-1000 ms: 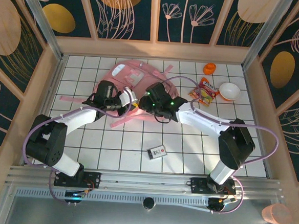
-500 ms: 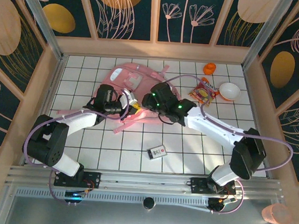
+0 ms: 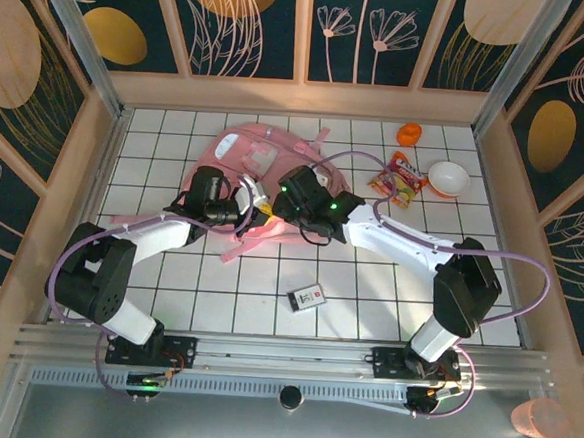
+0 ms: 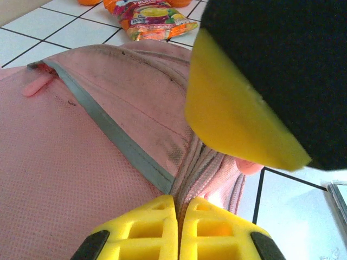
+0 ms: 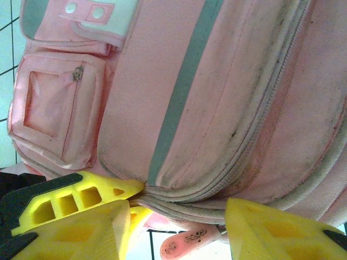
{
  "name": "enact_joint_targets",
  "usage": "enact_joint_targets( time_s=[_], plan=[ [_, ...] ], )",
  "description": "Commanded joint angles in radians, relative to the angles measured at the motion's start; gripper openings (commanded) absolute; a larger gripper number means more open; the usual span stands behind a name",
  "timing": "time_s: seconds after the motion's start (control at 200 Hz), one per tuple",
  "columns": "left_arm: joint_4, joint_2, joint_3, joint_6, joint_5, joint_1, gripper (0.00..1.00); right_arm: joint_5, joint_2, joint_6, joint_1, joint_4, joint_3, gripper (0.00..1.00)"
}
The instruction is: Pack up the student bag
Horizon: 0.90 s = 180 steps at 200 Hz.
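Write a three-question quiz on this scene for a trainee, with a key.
1. What colour is the stripe on the backpack?
2. True or false: the right claw is open over the backpack's edge.
3. The left claw is shut on: A) the snack packet, B) the backpack's zip seam, C) the bowl.
Key: 1 grey; 2 true; 3 B.

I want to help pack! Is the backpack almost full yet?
Not yet. Nothing looks packed: the snack packet and small card lie outside the student bag. The left gripper pinches the bag's zip edge; the right gripper is open beside it. Opening and filling remain.
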Motion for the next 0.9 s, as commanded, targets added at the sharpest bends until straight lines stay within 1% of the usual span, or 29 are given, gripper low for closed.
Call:
enact_joint_targets(
  time_s=[0.0, 0.09, 0.235, 0.315, 0.37, 0.47, 0.551, 0.681, 0.896],
  plan=[
    [0.055, -0.006, 0.041, -0.048, 0.064, 0.0, 0.0, 0.037, -0.01, 0.046, 0.004, -0.083, -0.034, 0.45],
    [0.072, 0.005, 0.039, -0.068, 0.074, 0.0, 0.0, 0.031, -0.03, 0.06, 0.002, -0.074, -0.056, 0.41],
    [0.081, 0.007, 0.037, -0.077, 0.068, 0.0, 0.0, 0.042, -0.042, 0.07, 0.001, -0.123, -0.05, 0.28],
    [0.071, 0.005, 0.037, -0.067, 0.058, 0.0, 0.0, 0.051, -0.051, 0.076, 0.002, -0.161, -0.045, 0.27],
    [0.06, 0.004, 0.042, -0.06, 0.055, 0.001, 0.0, 0.049, -0.064, 0.08, 0.002, -0.17, -0.046, 0.3],
    [0.055, 0.001, 0.043, -0.056, 0.052, 0.0, 0.0, 0.018, -0.097, 0.096, 0.002, -0.136, -0.063, 0.43],
    [0.056, -0.001, 0.043, -0.058, 0.052, 0.0, 0.0, -0.015, -0.116, 0.123, 0.001, -0.076, -0.087, 0.48],
    [0.064, 0.0, 0.044, -0.064, 0.054, -0.001, 0.0, -0.063, -0.127, 0.164, -0.001, 0.012, -0.104, 0.5],
    [0.08, 0.004, 0.051, -0.073, 0.062, -0.001, 0.0, -0.106, -0.071, 0.184, 0.0, 0.007, -0.077, 0.51]
  ],
)
